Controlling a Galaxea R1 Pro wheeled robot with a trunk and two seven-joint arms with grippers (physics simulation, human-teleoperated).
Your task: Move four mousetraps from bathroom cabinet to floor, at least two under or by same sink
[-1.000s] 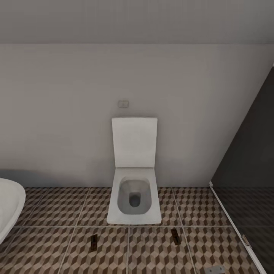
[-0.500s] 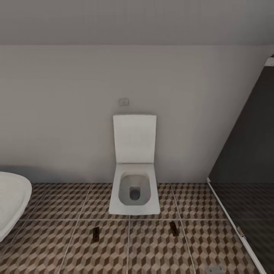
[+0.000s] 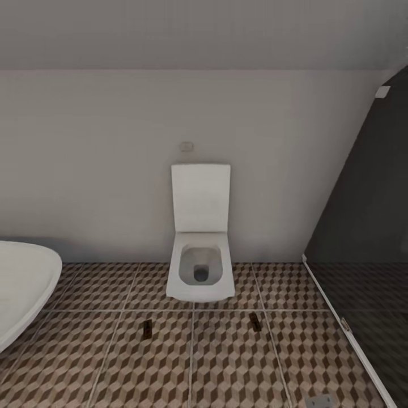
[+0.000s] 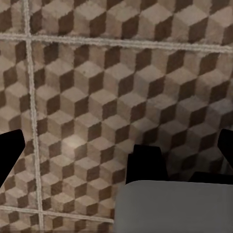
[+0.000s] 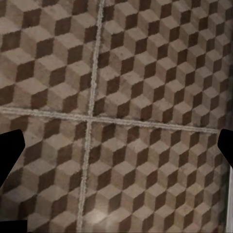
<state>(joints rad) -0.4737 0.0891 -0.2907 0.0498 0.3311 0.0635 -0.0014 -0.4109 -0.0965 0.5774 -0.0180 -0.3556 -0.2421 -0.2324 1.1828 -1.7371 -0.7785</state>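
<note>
Risk of missing the sink condition: left mousetrap (image 3: 147,328) and right mousetrap (image 3: 255,321) flat on the bathroom floor (image 3: 226,368) just nearer than the toilet (image 3: 200,272), not by a sink; left gripper (image 4: 116,150) and right gripper (image 5: 116,145) spread apart, empty, over tiles.
</note>
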